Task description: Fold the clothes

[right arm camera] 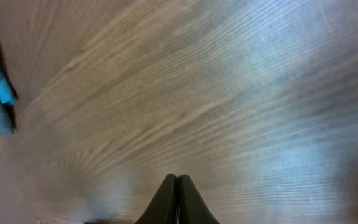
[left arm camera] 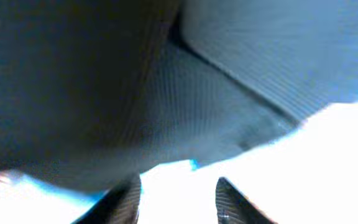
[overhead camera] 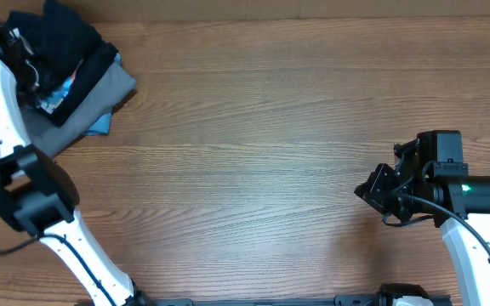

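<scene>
Left pincer [left arm camera: 178, 183], apart and empty over the heap, may nip the grey garment [overhead camera: 109, 95] with the black clothes [overhead camera: 66, 30], dragging both. Right pincer [right arm camera: 177, 183] idles, pressed together.

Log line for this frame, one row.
left gripper: open, at pile | right gripper: shut, over table | black garment: bunched atop pile, unfolded

Setting: robot lab bench. Indicators: wood-grain table [overhead camera: 262, 119]; left arm [overhead camera: 79, 251] at 7 o'clock, right arm [overhead camera: 475, 255] at 4 o'clock (white links, black joints, exposed cables).
</scene>
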